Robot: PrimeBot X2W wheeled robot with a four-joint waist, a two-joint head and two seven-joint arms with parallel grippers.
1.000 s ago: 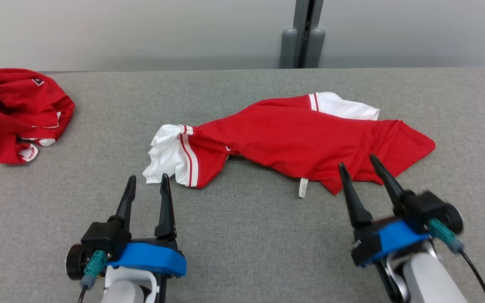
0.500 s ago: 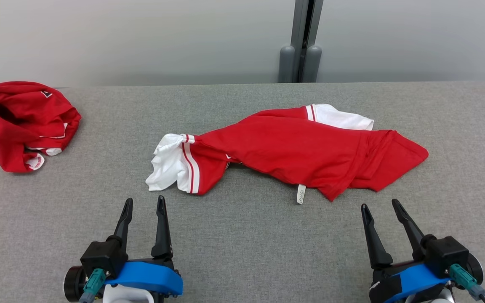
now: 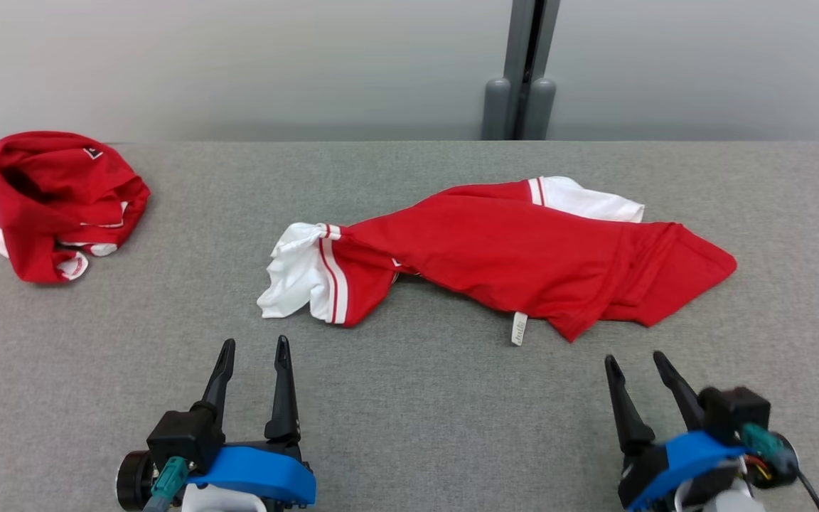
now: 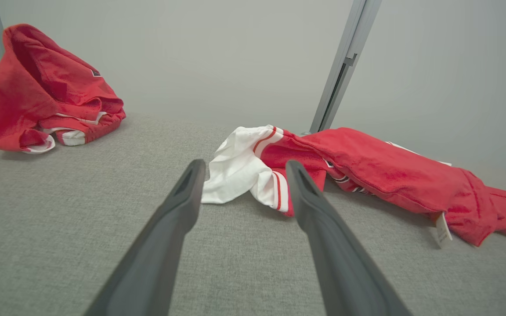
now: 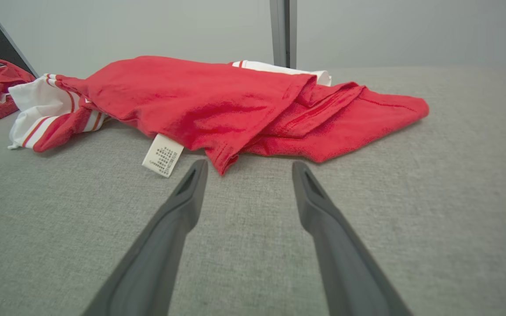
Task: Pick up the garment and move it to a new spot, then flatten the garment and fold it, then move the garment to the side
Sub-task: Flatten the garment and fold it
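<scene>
Garment (image 3: 523, 259), red with white sleeves, lies crumpled on the grey table (image 3: 409, 434) ahead of both my grippers; I hold none of it.
A second red bundle (image 3: 61, 203) sits well off to the left of my left gripper (image 3: 254, 341). That gripper's fingers are spread and empty, tips just short of the white sleeve (image 3: 296, 274). A white label (image 3: 519, 328) hangs at the garment's near edge. My right gripper (image 3: 633, 357) is likewise spread and empty, near the closest red corner but apart from it.
</scene>
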